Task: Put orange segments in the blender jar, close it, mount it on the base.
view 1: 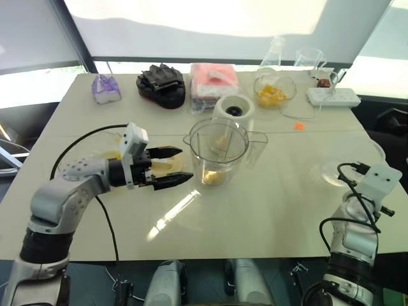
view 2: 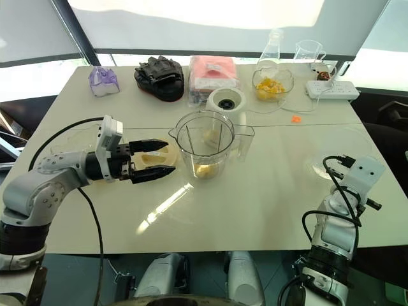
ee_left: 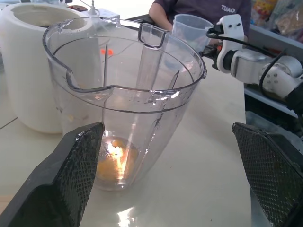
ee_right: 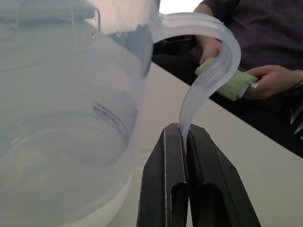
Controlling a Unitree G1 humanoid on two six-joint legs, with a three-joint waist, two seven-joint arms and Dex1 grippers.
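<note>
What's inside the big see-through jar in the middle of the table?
Some orange pieces lie at the bottom of the blender jar. Glare on its wall hides how many.

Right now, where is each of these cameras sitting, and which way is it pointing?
Head eyes: on the head, facing down over the white table; both arms show, left gripper open by the clear plastic blender jar.
Left wrist: looks along its black fingers at that jar; right arm beyond.
Right wrist: looks along the right gripper, shut on a translucent plastic jug by its handle.
Shared: head and left wrist both show the jar.
</note>
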